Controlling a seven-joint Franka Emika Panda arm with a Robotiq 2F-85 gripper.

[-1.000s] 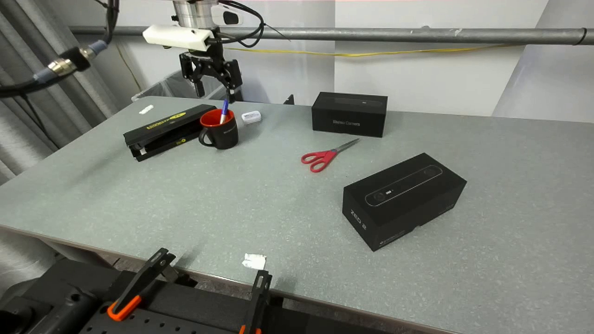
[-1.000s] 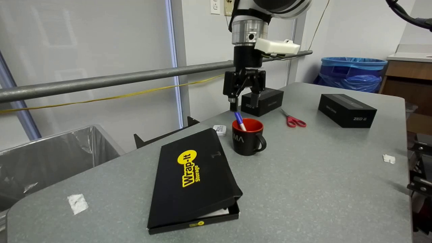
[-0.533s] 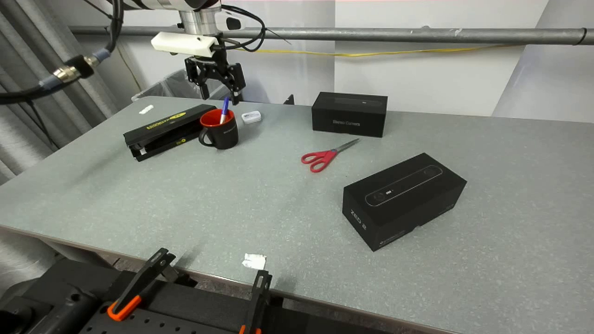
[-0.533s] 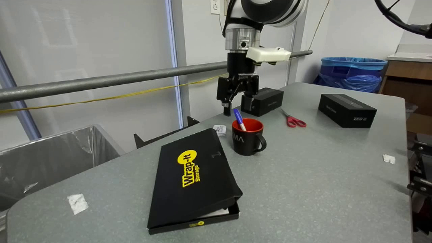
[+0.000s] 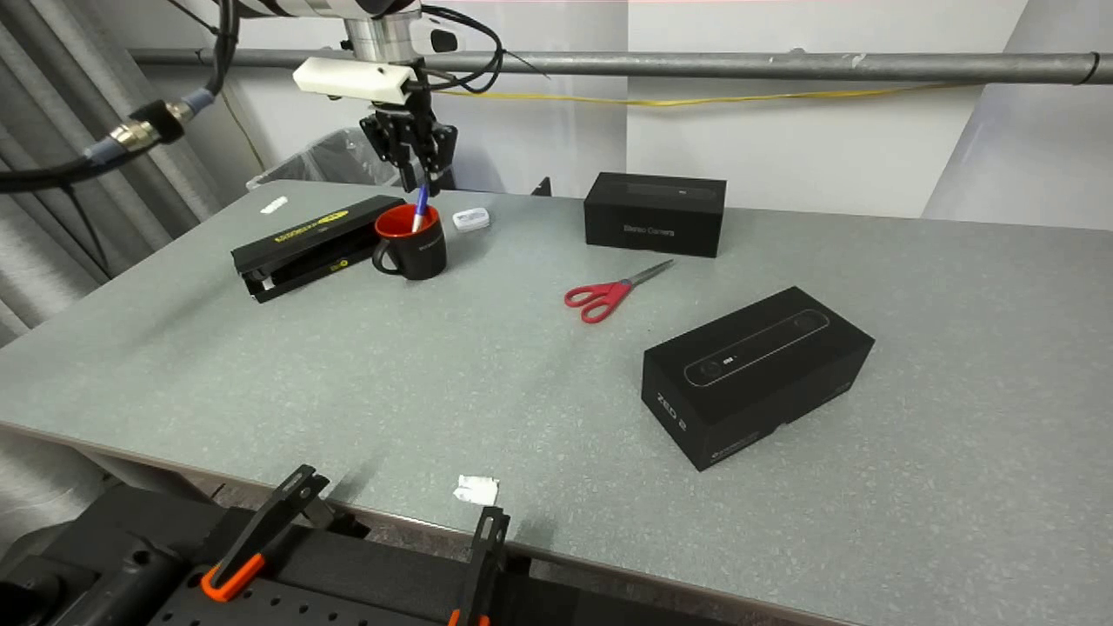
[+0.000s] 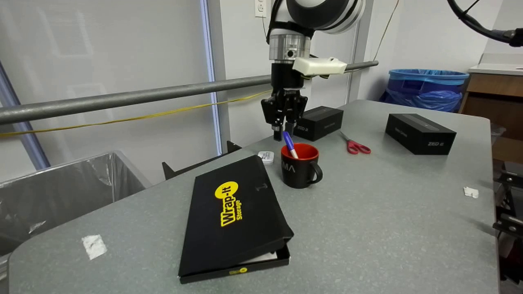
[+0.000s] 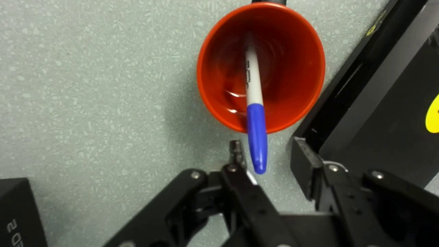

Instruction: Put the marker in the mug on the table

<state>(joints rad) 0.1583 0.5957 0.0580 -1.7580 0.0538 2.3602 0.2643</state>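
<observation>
Well, in an exterior view I can see the black gripper (image 5: 423, 184) hanging up high, right by the top of the blue-and-white marker (image 5: 421, 209). The marker is in the mug (image 5: 422, 261), leaning, with its blue end up. The mug is black outside and red inside, and it stands on the grey speckled table (image 5: 391, 374). A small white case (image 5: 470, 219) lies near it. Further off I see scissors (image 5: 614, 294) with red handles, a Stereo Camera box (image 5: 654, 217) and a ZED 2 box (image 5: 756, 378). In an exterior view the big flat Wrap-It Storage box (image 6: 245, 241) lies just beside the mug, its lid on crooked, and a blue bin (image 6: 425, 100) stands past the end of the table. The gripper's fingers (image 6: 278, 134) look a little bit apart. In the wrist view I look down into the mug. The white part of the marker goes inside, and the blue cap (image 7: 258, 137) pokes out over the rim. The fingers are spread, with a gap between them. The tip of the cap shows in that gap, closer to one finger. I can't tell if that finger touches it.
</observation>
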